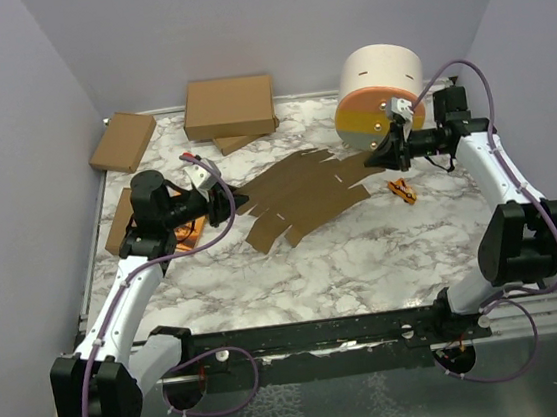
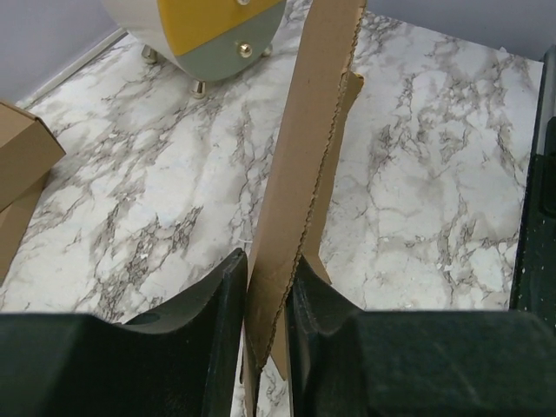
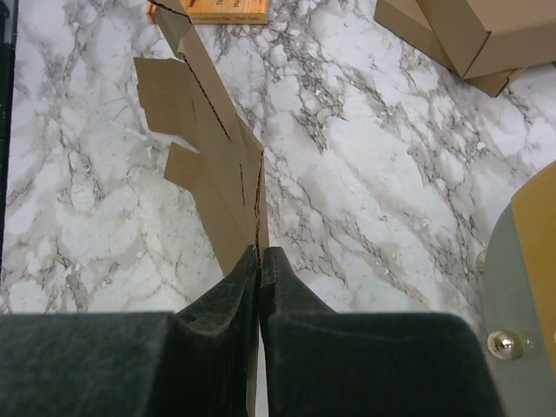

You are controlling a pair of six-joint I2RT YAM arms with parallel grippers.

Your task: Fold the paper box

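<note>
Left gripper [image 1: 230,203]: jaws are straddling the sheet's end farthest from the round drum [image 1: 381,91]; clamped or slack, cannot tell.
Paper box [image 1: 302,198]: is stretching out unfolded, long axis pointing toward the drum.
Right gripper [image 1: 374,160]: is pinching the sheet's drum-side end.

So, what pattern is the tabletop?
White marble with grey veining; the table shows best in the left wrist view.

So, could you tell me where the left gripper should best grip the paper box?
The end by the left gripper, approached edge-on from that side, one jaw on each face. The paper box is a thin flat sheet, the right gripper is shut on its opposite end, and the left jaws stand open astride this end.
</note>
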